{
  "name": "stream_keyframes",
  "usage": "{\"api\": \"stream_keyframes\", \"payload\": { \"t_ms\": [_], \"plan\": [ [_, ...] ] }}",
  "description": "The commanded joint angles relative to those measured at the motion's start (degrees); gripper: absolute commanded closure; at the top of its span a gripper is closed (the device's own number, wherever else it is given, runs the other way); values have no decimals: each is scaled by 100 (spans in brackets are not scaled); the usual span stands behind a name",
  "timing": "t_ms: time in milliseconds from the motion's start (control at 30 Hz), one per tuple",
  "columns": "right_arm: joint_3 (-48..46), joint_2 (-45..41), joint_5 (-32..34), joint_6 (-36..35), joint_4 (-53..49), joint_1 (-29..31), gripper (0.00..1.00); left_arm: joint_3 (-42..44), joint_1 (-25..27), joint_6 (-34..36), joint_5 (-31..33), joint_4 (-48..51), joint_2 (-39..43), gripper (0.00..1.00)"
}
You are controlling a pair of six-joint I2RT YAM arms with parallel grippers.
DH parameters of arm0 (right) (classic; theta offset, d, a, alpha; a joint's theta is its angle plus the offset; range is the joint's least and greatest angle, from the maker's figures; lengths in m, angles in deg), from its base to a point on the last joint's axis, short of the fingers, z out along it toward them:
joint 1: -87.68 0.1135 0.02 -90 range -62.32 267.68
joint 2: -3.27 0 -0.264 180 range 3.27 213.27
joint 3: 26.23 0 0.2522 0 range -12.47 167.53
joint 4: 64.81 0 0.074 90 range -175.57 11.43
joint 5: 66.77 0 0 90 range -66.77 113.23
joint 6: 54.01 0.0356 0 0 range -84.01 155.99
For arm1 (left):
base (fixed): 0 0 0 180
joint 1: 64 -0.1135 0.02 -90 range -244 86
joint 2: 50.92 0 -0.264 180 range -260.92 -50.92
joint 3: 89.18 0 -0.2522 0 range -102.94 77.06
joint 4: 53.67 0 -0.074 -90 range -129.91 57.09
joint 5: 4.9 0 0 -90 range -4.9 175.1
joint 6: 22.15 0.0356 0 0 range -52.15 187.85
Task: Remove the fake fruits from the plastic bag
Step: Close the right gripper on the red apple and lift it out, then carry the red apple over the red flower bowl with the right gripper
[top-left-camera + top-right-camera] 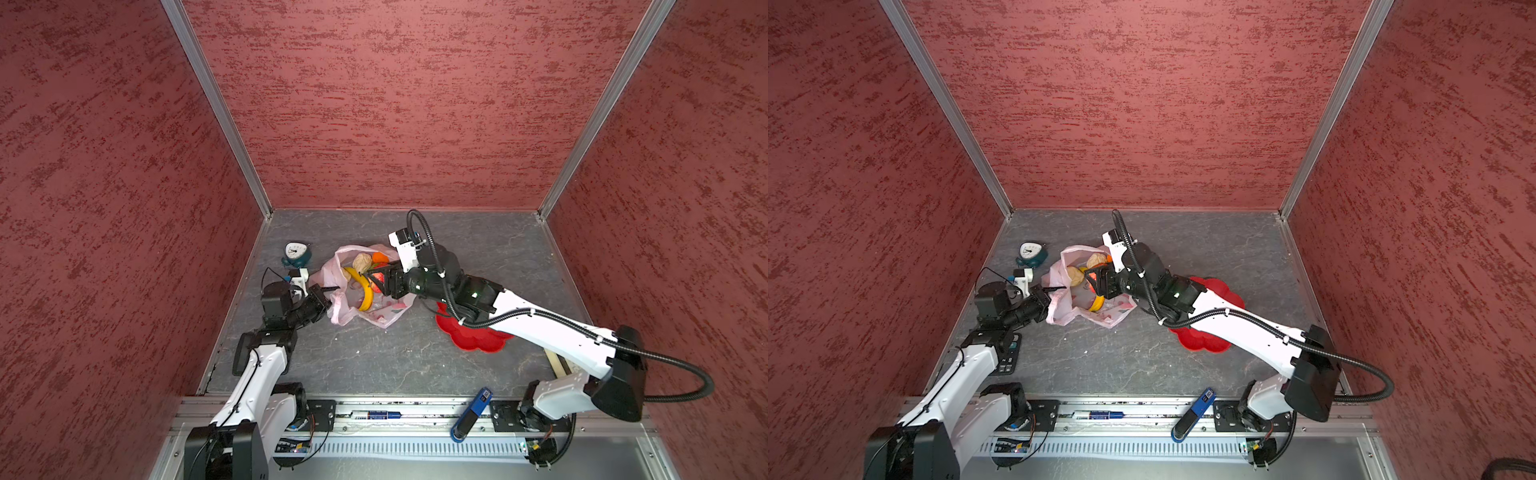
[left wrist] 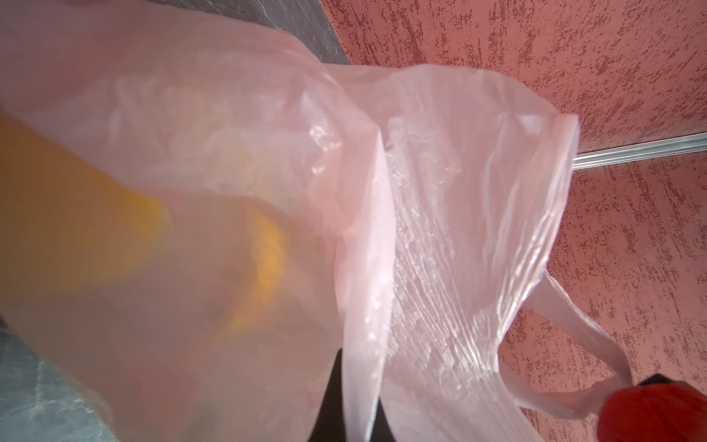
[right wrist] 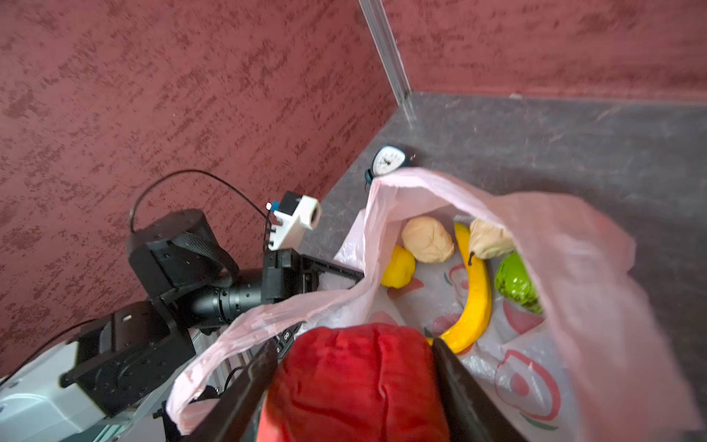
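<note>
Fake fruits (image 1: 362, 262) mostly inside plastic bag (image 1: 386, 316) on table (image 1: 374, 365): banana (image 3: 474, 291), lemon (image 3: 398, 271), cream lumps (image 3: 428, 239). Red fruit clamped between right gripper (image 3: 352, 346) fingers at bag mouth. Left gripper (image 1: 330, 289) fingers together, pinching bag rim.

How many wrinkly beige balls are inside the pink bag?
2. One wrinkly lump sits beside the lemon; the other lump lies by the stem of the banana, near the rim of the bag. More could hide under the plastic.

Quantity per item: yellow banana (image 3: 474, 302), 1; red fruit (image 3: 355, 379), 1; orange (image 1: 380, 257), 1; yellow lemon (image 3: 398, 268), 1; green bumpy ball (image 3: 514, 283), 1; cream wrinkled lumps (image 3: 427, 240) (image 3: 489, 239), 2; plastic bag (image 1: 384, 318), 1; red plate (image 1: 473, 338), 1; clock (image 1: 296, 251), 1.
</note>
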State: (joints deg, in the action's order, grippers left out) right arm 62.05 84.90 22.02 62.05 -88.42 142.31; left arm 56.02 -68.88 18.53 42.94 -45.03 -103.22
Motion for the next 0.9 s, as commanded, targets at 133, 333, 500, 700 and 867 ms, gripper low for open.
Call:
{"api": "stream_keyframes", "payload": {
  "t_ms": [133, 333, 500, 700, 867],
  "plan": [
    [424, -723, 1400, -733, -513, -336, 86, 113, -40, -51, -21, -190, 47, 95],
    [40, -1036, 1642, -408, -1190, -1181, 86, 110, -39, -60, -21, -217, 54, 95],
    [-636, -1164, 1747, 85, -1893, -1864, 85, 93, -40, -42, -21, -217, 44, 95],
    [-1849, -1287, 1580, 645, -1943, -2290, 85, 90, -39, -34, -21, -217, -15, 95],
    [-2602, -1204, 1487, 921, -1654, -2402, 85, 80, -45, -18, -21, -167, 39, 95]
  ]
}}
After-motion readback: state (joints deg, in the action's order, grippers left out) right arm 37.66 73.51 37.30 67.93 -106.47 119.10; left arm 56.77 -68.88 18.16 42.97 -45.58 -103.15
